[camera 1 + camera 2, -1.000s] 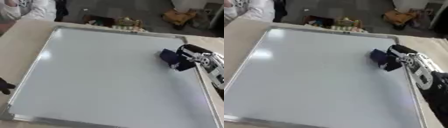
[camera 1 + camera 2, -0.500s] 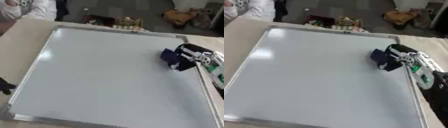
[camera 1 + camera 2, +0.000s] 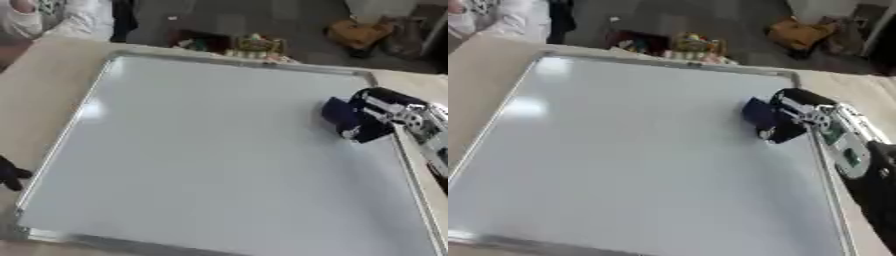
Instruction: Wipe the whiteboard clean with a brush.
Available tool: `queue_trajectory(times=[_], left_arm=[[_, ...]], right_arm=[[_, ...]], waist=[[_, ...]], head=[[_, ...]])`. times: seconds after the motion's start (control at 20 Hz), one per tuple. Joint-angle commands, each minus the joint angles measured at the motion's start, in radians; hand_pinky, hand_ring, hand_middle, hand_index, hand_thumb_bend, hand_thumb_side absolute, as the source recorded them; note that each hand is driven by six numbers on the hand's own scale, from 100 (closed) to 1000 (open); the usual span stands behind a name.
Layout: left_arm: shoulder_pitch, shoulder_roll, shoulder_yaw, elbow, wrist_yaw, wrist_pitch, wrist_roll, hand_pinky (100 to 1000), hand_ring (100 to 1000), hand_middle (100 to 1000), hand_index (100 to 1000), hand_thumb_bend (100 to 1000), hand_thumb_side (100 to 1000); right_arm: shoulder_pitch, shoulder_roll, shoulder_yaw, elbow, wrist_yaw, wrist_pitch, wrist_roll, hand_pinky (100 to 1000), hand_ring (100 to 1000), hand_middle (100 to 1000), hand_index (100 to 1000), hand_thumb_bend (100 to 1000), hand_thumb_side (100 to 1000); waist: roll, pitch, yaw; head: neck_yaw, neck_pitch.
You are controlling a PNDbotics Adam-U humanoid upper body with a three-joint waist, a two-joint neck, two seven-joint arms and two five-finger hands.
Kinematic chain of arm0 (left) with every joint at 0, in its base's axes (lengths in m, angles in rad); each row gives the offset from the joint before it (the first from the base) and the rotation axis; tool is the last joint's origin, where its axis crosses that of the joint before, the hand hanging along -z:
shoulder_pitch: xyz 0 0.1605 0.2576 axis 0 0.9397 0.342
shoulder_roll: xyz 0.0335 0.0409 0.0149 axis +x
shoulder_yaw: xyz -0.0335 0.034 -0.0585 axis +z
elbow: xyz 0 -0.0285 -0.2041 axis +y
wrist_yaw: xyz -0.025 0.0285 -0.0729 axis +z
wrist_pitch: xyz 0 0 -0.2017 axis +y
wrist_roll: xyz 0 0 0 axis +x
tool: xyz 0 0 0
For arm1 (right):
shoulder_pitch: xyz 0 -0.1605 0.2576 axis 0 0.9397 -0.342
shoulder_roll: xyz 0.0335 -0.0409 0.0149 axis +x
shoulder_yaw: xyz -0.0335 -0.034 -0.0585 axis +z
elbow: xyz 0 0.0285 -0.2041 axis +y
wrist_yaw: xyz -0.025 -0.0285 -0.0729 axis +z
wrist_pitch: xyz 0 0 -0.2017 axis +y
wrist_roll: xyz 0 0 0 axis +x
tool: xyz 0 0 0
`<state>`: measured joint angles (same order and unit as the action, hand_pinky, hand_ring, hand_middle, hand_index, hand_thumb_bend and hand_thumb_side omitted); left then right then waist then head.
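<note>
A large whiteboard (image 3: 201, 150) with a silver frame lies flat on the tan table and fills most of both views; its surface shows no marks. My right hand (image 3: 381, 117) comes in from the right edge, its fingers curled round a dark blue brush (image 3: 339, 113) that rests on the board near its right rim. Only a black fingertip of my left hand (image 3: 9, 175) shows at the left edge, off the board.
The tan table (image 3: 39, 85) borders the board on the left and right. Beyond the far edge is a dark floor with small cluttered things (image 3: 249, 45) and an orange-brown object (image 3: 354, 31). A person's light sleeve (image 3: 61, 17) shows at the top left.
None beyond a slight shift of the whole picture; my right hand and the brush stay at the same spot near the board's right rim.
</note>
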<state>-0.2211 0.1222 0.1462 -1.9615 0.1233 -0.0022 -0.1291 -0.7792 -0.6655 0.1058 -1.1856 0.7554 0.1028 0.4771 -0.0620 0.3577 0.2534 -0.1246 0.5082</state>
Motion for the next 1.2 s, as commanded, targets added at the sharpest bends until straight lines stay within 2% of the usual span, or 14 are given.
queue_trajectory(times=[0.05, 0.45, 0.7, 0.8, 1.2], left_arm=[[-0.005, 0.003, 0.001, -0.010, -0.007, -0.002, -0.006, 567, 363, 434, 465, 100, 910], [-0.007, 0.002, -0.001, -0.009, -0.011, -0.003, -0.009, 567, 362, 434, 465, 100, 912], [-0.008, 0.002, -0.001, -0.009, -0.013, -0.004, -0.010, 568, 361, 434, 465, 100, 912], [-0.007, 0.002, -0.002, -0.008, -0.014, -0.005, -0.011, 568, 361, 433, 466, 100, 909], [-0.006, 0.002, -0.003, -0.006, -0.018, -0.004, -0.017, 568, 360, 429, 467, 100, 916]], right_arm=[[-0.020, -0.040, -0.010, -0.008, 0.000, 0.005, -0.012, 867, 1000, 767, 178, 563, 317], [-0.029, -0.045, -0.014, -0.003, -0.017, 0.017, -0.008, 871, 1000, 780, 180, 520, 343], [-0.032, -0.047, -0.016, 0.008, -0.017, 0.026, -0.016, 867, 1000, 774, 177, 455, 350], [-0.033, -0.048, -0.018, 0.009, -0.019, 0.028, -0.022, 863, 1000, 764, 175, 372, 363], [-0.034, -0.057, -0.021, 0.005, -0.017, 0.042, -0.056, 851, 1000, 736, 172, 251, 392]], waist=[[0.006, -0.016, 0.002], [0.006, -0.015, 0.001], [0.006, -0.014, 0.002], [0.007, -0.013, 0.001], [0.007, -0.014, -0.001]], head=[[0.003, -0.010], [0.003, -0.012], [0.005, -0.015], [0.005, -0.015], [0.006, -0.019]])
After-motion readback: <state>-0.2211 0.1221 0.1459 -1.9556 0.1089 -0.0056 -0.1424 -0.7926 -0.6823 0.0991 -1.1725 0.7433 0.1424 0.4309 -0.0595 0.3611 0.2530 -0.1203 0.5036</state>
